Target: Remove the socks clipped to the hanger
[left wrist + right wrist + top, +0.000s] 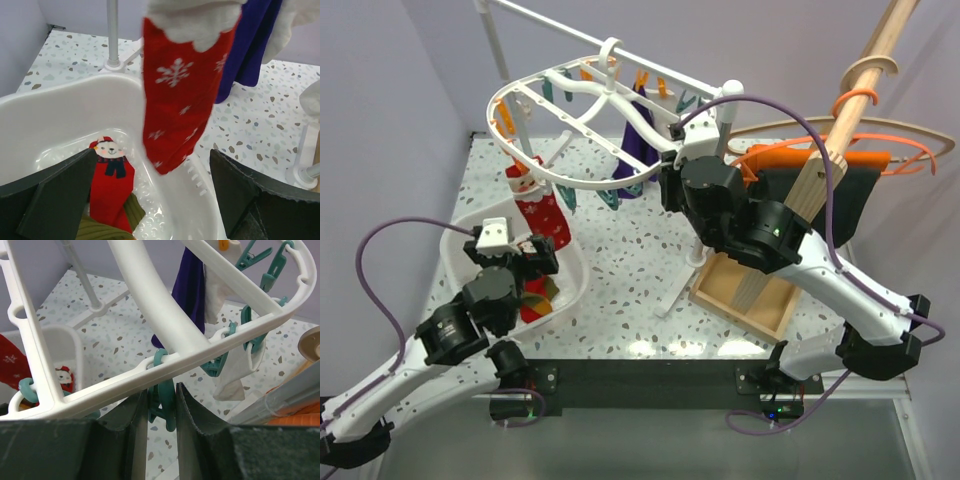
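The white oval hanger (582, 185) hangs from a rail at the back. A red snowflake sock (180, 100) is clipped to its left rim and dangles over a white basin (60, 115). My left gripper (152, 200) is open just below that sock's toe, touching nothing. In the basin lie a red bear sock (110, 185) and an olive sock (100, 230). My right gripper (161, 390) is shut on a teal clip (167, 405) under the hanger's near rim (200, 352). A dark purple sock (190, 295) and a white sock (235, 375) hang beyond it.
At the right, a wooden pole in a wooden base (745, 295) carries orange and wooden hangers (880, 140) and a black cloth (855, 200). The hanger stand's white feet (675, 295) rest on the speckled table. A wall closes off the left side.
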### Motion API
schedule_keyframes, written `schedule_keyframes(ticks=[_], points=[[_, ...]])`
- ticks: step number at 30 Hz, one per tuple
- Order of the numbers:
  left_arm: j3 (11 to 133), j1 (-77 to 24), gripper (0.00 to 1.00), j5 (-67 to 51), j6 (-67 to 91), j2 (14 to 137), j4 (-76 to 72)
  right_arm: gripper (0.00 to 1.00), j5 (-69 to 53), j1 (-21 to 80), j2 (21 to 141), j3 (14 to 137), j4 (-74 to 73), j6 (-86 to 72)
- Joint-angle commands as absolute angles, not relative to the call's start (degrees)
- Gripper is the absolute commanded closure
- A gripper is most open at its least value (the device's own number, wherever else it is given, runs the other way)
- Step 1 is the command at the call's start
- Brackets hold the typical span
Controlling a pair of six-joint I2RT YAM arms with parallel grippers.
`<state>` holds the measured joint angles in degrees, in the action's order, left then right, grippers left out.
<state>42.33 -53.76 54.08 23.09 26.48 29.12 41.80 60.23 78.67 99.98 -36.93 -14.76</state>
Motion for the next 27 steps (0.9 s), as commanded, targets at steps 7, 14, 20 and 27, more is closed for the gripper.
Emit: schedule_keyframes(ticks=[7, 14, 20, 27], points=[[42.1, -52.8, 0.00, 60.7, 12.8, 36.5, 16.9, 1.00, 38.5, 57.8, 73.0, 96.4, -38.0, -12.5], [41.2, -37.3, 0.00, 48.4, 7.9, 41.4, 6.8, 1.00, 38.1, 56.8, 72.2, 95.3, -37.8, -12.0], [37.5, -36.4, 0.11, 28.1, 6.8, 38.0, -2.6, 1.00, 37.6, 56.4, 72.9, 95.4, -37.5, -11.8], [36.3, -36.5, 0.36, 22.4, 6.2, 35.7, -5.3, 1.00, 36.4, 56.3, 74.4, 95.0, -37.6, -12.0]])
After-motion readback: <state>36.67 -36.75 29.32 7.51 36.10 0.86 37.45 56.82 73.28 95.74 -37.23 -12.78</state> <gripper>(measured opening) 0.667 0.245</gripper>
